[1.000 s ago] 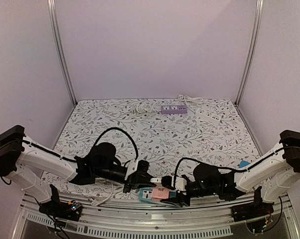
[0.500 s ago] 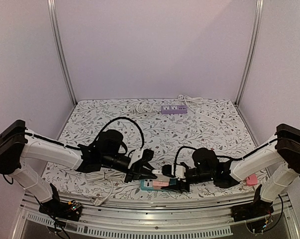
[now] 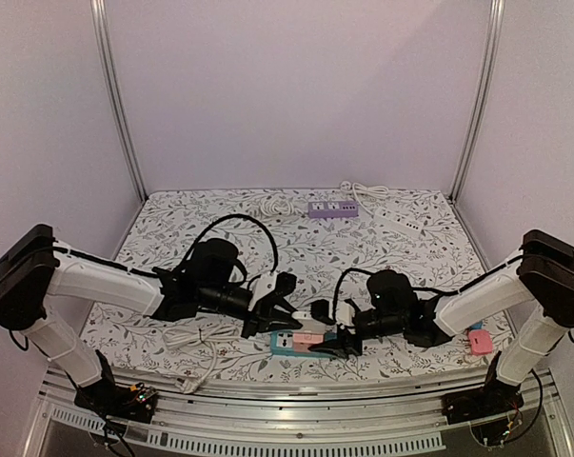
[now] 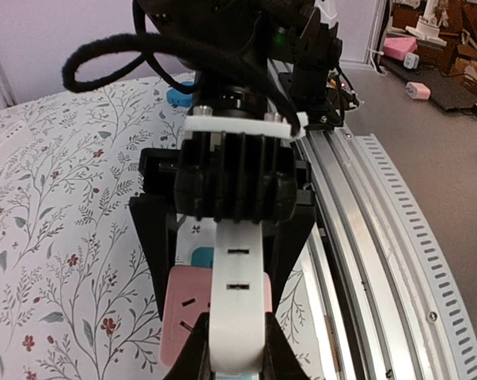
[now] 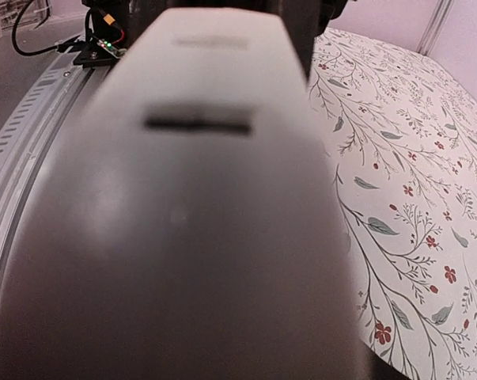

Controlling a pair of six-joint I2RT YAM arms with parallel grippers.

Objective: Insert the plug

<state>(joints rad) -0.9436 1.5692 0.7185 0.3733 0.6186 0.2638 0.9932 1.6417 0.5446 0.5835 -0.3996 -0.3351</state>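
Close to the near rail [image 4: 380, 261], left gripper [image 3: 288, 312] pinches the white plug [image 4: 238, 305]; right gripper [image 3: 336, 335] grip I cannot tell. I square it over the pink socket [image 4: 187, 317], then press.

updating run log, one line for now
left end effector: shut on white plastic plug | plug: over pink socket block

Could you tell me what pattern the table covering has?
The table covering is white with leafy, red-flowered sprigs; left wrist view.
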